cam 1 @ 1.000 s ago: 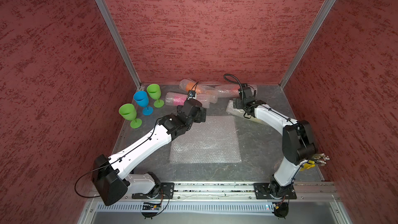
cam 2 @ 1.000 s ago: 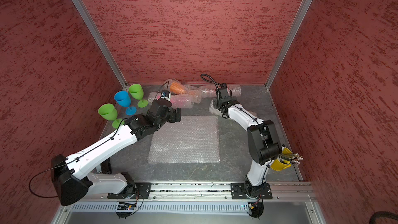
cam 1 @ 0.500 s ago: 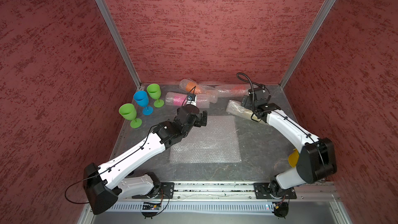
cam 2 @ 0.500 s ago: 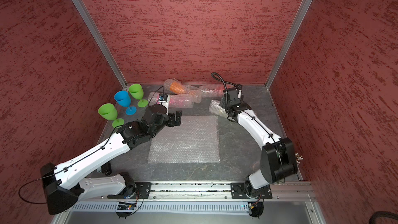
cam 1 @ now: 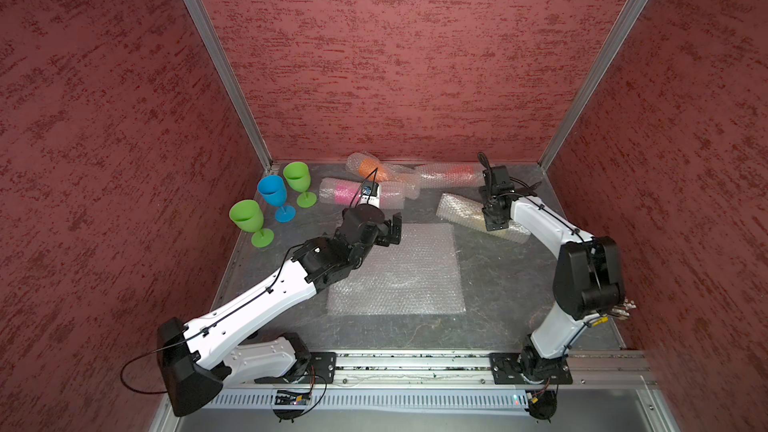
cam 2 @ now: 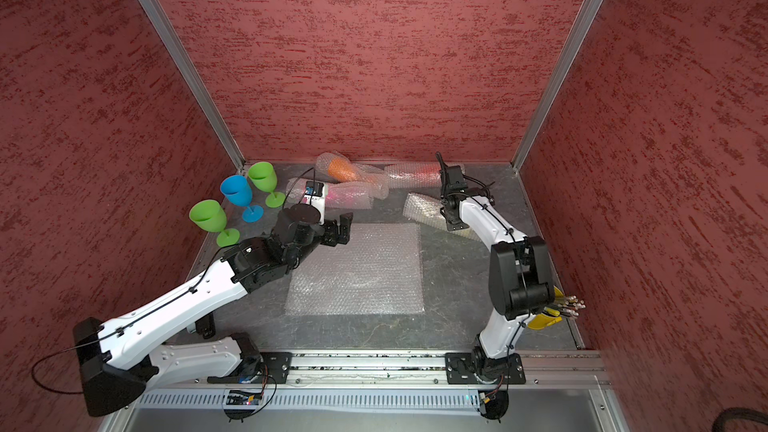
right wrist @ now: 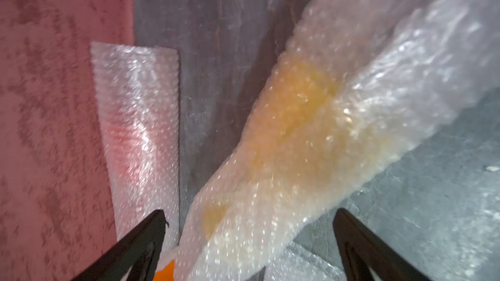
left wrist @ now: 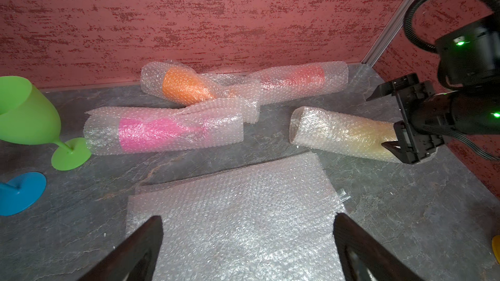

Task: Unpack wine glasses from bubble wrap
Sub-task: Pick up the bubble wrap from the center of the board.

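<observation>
At 1 o'clock on the table (cam 1: pixel 498 284): yellow roll (cam 1: pixel 459 211), flat on its side, long axis roughly from 10 to 4 in both top views. Right under the right gripper (cam 1: pixel 494 222), toward the roll's 4 o'clock end. By the look of it, no sideways offset left to close, only the last bit downward.

Right arm plainly the nearer. Left gripper (cam 1: pixel 392 231) well apart, at 9 o'clock from the roll, above the 11 o'clock corner of the flat sheet (cam 1: pixel 399 280).

Right gripper: jaws spread wide and set across the roll's axis. In the right wrist view, yellow roll (right wrist: pixel 297 136) running up between the two fingers. Nothing clamped. Contact with the wrap: cannot tell.

Left gripper: jaws just as wide, empty, no visible touch on the sheet below.

Wrapped and lying at 12 o'clock: pink roll (left wrist: pixel 162 131), orange roll (left wrist: pixel 184 87), red roll (left wrist: pixel 297 79). Unwrapped and upright at 10 o'clock: near green goblet (cam 1: pixel 246 217), blue goblet (cam 1: pixel 272 191), far green goblet (cam 1: pixel 297 176).

Likely step: closing on the yellow roll. Soft wrap, so some give to expect before a firm hold.
</observation>
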